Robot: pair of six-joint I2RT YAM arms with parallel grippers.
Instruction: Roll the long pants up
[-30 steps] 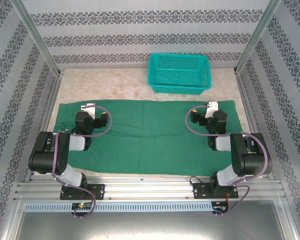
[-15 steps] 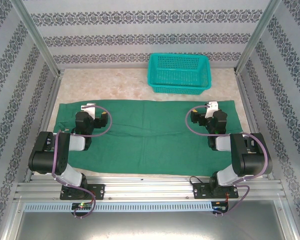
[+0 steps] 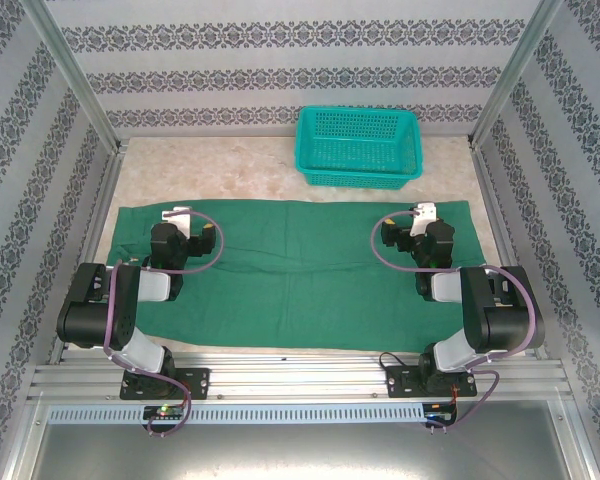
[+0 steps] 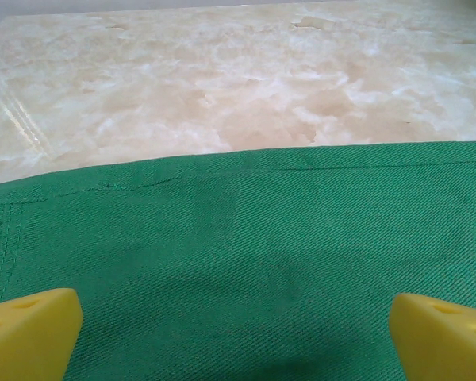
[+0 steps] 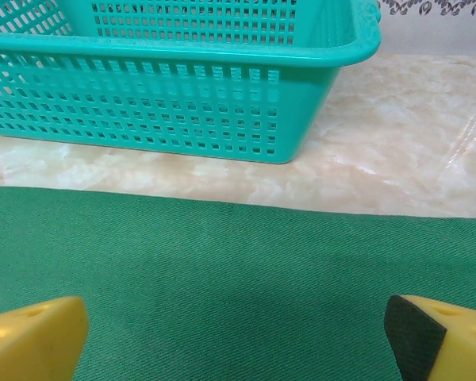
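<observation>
The long pants (image 3: 300, 285), plain dark green cloth, lie spread flat across the table from left to right. My left gripper (image 3: 177, 214) hovers low over their far left part, near the far edge. In the left wrist view its yellow fingertips (image 4: 28, 333) stand wide apart, open, with bare green fabric (image 4: 238, 238) between them and the hem just ahead. My right gripper (image 3: 425, 213) sits over the far right part of the pants. It is open too, its yellow fingertips (image 5: 32, 337) spread over flat cloth (image 5: 222, 262).
A teal mesh basket (image 3: 360, 145) stands on the marble tabletop (image 3: 230, 170) just beyond the pants, close in front of the right gripper (image 5: 238, 341) as a teal mesh basket wall (image 5: 166, 87). Patterned walls and metal posts close in the back and sides.
</observation>
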